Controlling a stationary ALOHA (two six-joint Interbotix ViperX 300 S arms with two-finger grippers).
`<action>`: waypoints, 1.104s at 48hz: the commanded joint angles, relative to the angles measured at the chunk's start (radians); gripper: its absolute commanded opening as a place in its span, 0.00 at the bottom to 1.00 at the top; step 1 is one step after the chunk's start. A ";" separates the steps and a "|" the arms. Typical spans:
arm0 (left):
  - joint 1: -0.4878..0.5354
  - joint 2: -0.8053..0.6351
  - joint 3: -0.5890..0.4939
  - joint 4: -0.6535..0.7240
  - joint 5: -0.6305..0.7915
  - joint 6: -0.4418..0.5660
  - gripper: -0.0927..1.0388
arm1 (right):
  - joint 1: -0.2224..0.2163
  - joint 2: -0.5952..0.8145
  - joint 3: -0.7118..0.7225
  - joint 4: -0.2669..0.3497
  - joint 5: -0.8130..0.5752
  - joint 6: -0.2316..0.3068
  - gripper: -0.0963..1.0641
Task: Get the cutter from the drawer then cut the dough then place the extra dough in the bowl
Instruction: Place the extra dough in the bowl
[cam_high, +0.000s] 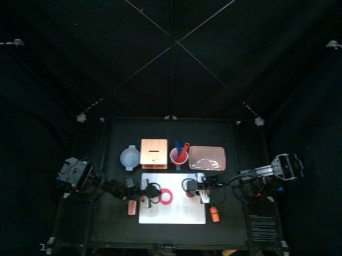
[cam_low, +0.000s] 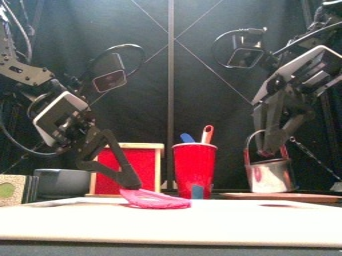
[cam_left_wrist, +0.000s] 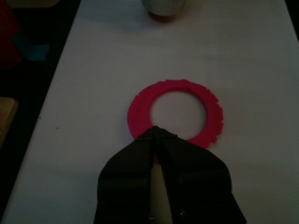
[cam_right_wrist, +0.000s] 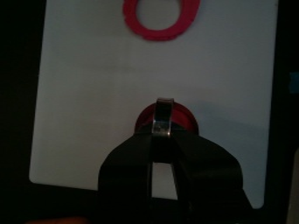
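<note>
A pink dough ring (cam_left_wrist: 179, 112) lies on the white cutting board (cam_high: 171, 178). My left gripper (cam_left_wrist: 158, 133) is shut on the ring's near edge, and in the front view that edge of the ring (cam_low: 150, 199) sits a little raised. My right gripper (cam_right_wrist: 163, 118) is shut on the wire handle of the round metal cutter (cam_low: 269, 172). The right wrist view shows red dough filling the cutter from above. The cutter stands over the board's right part, apart from the ring (cam_right_wrist: 160, 17). I cannot tell whether it touches the board.
Behind the board, from left to right, stand the blue-grey bowl (cam_high: 130, 156), the wooden box (cam_high: 154, 152), the red cup (cam_low: 195, 168) with knives and the pink tray (cam_high: 211, 157).
</note>
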 joint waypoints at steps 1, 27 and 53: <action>0.003 -0.029 -0.017 0.008 -0.003 0.012 0.52 | 0.000 -0.009 -0.017 0.000 -0.003 0.000 0.55; 0.037 -0.031 -0.029 0.005 0.021 0.186 0.70 | -0.006 -0.011 -0.100 0.034 -0.012 -0.002 0.88; 0.100 0.060 -0.106 -0.035 0.186 0.186 0.76 | -0.006 0.043 -0.124 0.040 -0.014 0.000 0.88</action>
